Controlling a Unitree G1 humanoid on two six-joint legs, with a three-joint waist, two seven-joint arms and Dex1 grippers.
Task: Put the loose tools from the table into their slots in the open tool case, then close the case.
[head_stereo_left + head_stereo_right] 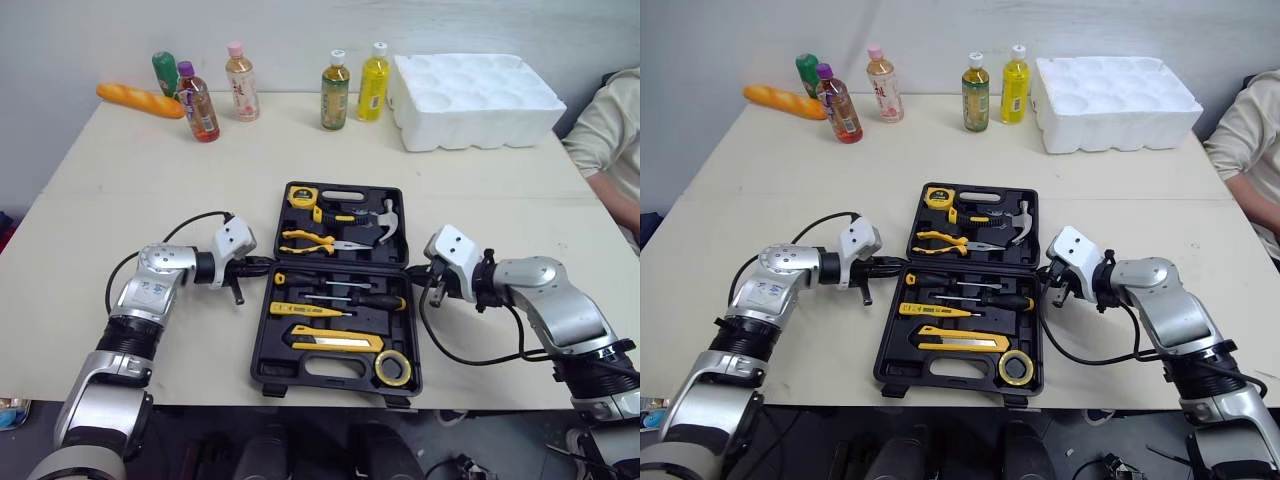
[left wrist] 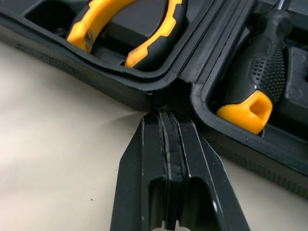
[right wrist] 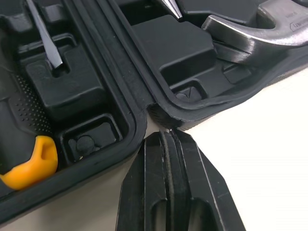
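Observation:
The black tool case (image 1: 330, 372) lies open flat in the middle of the table. Its slots hold a tape measure (image 1: 302, 196), yellow pliers (image 1: 312, 240), a hammer (image 1: 385, 222), screwdrivers (image 1: 340, 300), a utility knife (image 1: 335, 342) and a tape roll (image 1: 393, 368). My left gripper (image 1: 262, 266) is shut, its tip touching the case's left side at the hinge (image 2: 173, 94). On the opposite side my right gripper (image 1: 418, 272) is also shut, its tip (image 3: 166, 137) against the hinge notch. Neither holds anything.
Several drink bottles (image 1: 240, 82) and an orange bread loaf (image 1: 140, 100) stand along the far edge. A white foam tray (image 1: 475, 98) sits at the far right. A person's sleeve (image 1: 610, 130) shows beyond the table's right edge.

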